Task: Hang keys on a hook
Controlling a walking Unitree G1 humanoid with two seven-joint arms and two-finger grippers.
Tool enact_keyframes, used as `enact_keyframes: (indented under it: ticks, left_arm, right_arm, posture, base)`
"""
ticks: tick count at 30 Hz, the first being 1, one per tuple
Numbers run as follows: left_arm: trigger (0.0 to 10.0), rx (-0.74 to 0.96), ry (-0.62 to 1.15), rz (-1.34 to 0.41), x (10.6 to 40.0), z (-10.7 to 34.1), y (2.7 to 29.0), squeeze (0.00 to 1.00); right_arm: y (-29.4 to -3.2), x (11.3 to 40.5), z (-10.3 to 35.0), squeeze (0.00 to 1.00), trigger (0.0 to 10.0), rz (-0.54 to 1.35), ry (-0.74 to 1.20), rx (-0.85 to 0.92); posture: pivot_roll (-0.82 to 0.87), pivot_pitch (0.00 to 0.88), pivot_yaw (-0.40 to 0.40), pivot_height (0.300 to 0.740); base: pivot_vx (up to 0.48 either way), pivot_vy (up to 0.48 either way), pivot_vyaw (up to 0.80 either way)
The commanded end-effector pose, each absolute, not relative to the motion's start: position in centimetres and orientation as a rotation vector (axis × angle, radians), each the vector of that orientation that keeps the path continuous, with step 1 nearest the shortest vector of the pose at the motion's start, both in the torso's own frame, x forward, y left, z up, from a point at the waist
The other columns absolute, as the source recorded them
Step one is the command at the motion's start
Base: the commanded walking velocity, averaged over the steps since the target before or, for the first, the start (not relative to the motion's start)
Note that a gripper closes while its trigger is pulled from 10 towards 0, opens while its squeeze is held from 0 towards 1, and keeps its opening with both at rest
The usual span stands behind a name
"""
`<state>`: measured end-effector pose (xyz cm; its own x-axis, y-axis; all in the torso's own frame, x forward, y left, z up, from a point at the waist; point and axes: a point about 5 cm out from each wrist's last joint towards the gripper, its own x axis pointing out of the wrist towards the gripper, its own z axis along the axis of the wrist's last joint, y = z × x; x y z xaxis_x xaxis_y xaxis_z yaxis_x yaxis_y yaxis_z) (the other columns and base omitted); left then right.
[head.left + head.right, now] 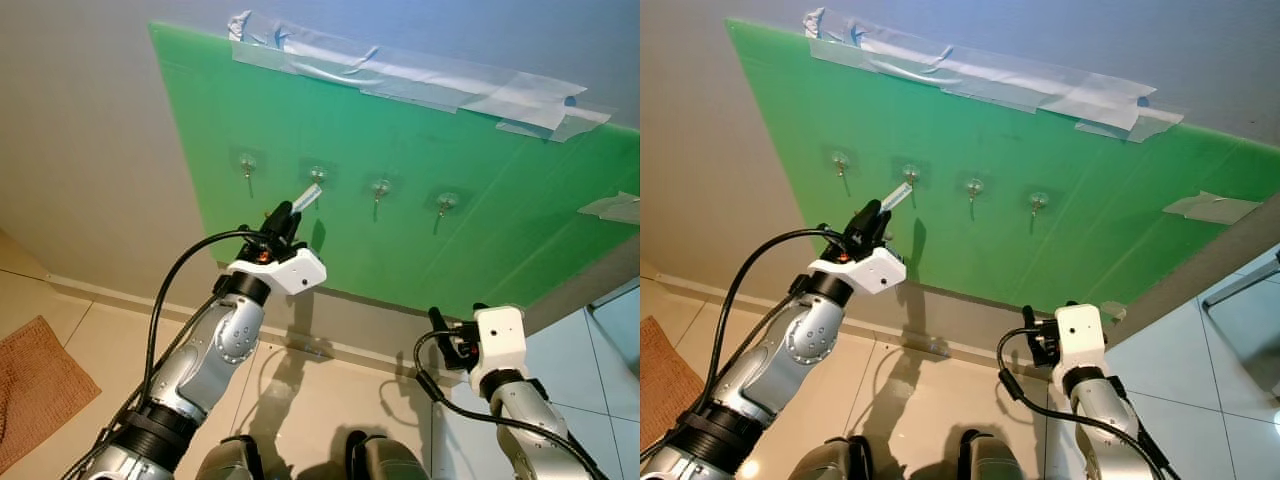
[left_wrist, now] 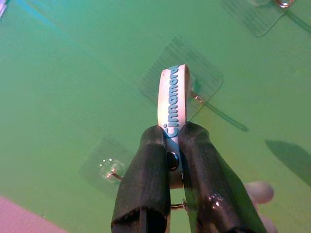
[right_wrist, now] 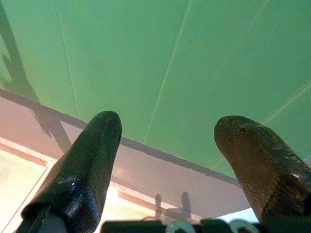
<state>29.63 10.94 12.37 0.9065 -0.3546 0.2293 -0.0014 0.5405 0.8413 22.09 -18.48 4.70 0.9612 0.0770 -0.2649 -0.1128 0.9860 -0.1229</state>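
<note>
A green board (image 1: pixel 500 240) taped to the wall carries a row of several small clear hooks. My left gripper (image 1: pixel 284 216) is raised to the board and shut on the keys' white strap (image 2: pixel 173 94), which has blue lettering. The strap's loop end (image 1: pixel 309 195) sticks out past the fingertips, just below and in front of the second hook from the left (image 1: pixel 317 175). In the left wrist view that hook's metal prong (image 2: pixel 197 97) peeks out beside the strap; whether they touch I cannot tell. The keys themselves are hidden. My right gripper (image 3: pixel 167 126) stands open and empty, low by the board's bottom edge.
Other hooks sit at the left (image 1: pixel 247 162) and right (image 1: pixel 381 187) of the target one, with another further right (image 1: pixel 446 201). Grey tape (image 1: pixel 420 85) holds the board's top edge. A brown mat (image 1: pixel 35 385) lies on the tiled floor at the left.
</note>
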Motion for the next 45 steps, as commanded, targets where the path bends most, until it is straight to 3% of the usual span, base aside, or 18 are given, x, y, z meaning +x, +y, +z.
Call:
enact_keyframes:
  ticks: [1, 45]
  left_arm:
    - [0.0, 0.991, -0.413, -0.211, 29.6, 12.5, 10.8, 0.00]
    - [0.0, 1.130, -0.397, -0.206, 29.9, 11.7, 11.3, 0.00]
  right_arm:
    - [-19.0, 21.9, 4.7, 0.18, 10.0, 0.079, 0.269, -0.148]
    - [-19.0, 21.7, 4.6, 0.18, 10.0, 0.088, 0.275, -0.152]
  posture:
    - [-0.17, 0.156, -0.061, 0.740]
    - [-0.16, 0.152, -0.065, 0.740]
  base:
    - [0.000, 0.000, 0.00]
    - [0.000, 0.000, 0.00]
